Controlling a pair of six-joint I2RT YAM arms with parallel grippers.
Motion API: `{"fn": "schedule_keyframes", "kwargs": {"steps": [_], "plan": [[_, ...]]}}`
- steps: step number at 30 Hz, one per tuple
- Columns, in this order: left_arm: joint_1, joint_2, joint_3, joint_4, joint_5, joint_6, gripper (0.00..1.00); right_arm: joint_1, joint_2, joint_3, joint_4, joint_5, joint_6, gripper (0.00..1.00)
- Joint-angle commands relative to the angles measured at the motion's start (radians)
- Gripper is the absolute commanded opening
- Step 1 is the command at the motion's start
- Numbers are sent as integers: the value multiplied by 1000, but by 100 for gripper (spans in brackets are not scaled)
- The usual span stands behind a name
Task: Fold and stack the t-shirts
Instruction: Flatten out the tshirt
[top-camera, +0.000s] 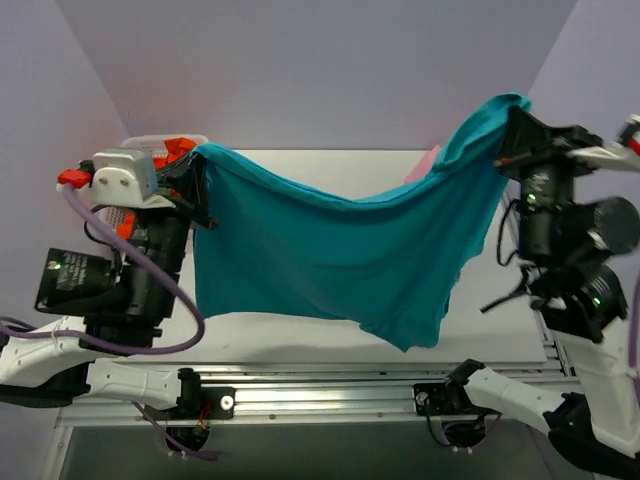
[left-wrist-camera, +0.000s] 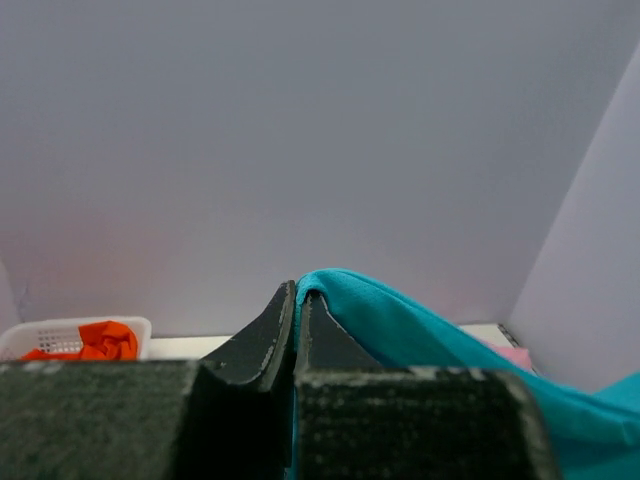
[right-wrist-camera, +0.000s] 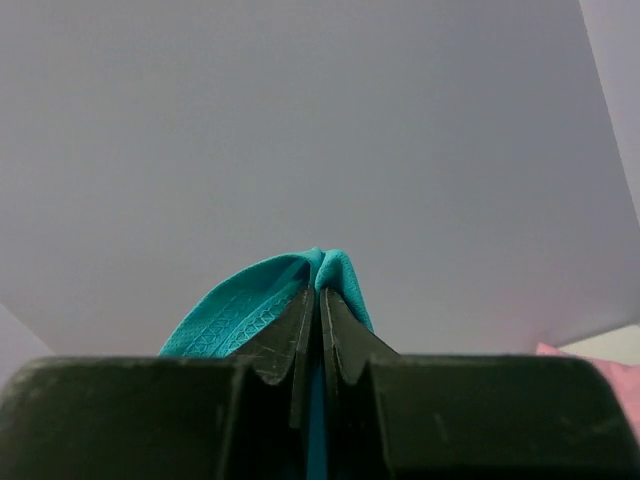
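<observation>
- The left hand (left-wrist-camera: 297, 292) is clamped on one top corner of the teal t-shirt (top-camera: 330, 250), with the cloth pinched between its closed fingers.
- The right hand (right-wrist-camera: 320, 283) is clamped on the other top corner, and a fold of teal bulges above its tips.
- The two hands are high and well apart, so the shirt hangs as a sagging sheet over the tabletop (top-camera: 330, 168). This is likely to spread it flat before folding.
- The hanging cloth hides the middle of the tabletop. I cannot tell whether its lower hem touches the surface.
- A pink t-shirt (top-camera: 428, 163) shows only as a sliver near the far right edge, behind the teal one.
- Some orange t-shirts (left-wrist-camera: 100, 340) lie in a white basket (left-wrist-camera: 30, 335) at the far left corner, partly blocked by the left arm (top-camera: 150, 260).
</observation>
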Motion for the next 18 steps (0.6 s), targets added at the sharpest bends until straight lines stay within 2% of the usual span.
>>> {"fn": "schedule_keyframes", "kwargs": {"steps": [1, 3, 4, 5, 7, 12, 18], "plan": [[166, -3, -31, -91, 64, -85, 2, -5, 171, -9, 41, 90, -52, 0], [302, -14, -37, -281, 168, -359, 2, -5, 187, -39, 84, 118, -46, 0], [412, -22, -70, -338, 249, -397, 2, -5, 175, -85, 104, 118, -45, 0], [439, -28, -87, -339, 285, -413, 2, -5, 161, -108, 144, 110, -45, 0], [453, -62, -146, -285, 396, -378, 2, -5, 103, -154, 194, 54, -68, 0], [452, -154, -175, -331, 740, -375, 2, -5, -60, -199, 239, -234, -130, 0], [450, -249, -178, -382, 1026, -411, 2, -7, -223, -230, 265, -581, -164, 0]]}}
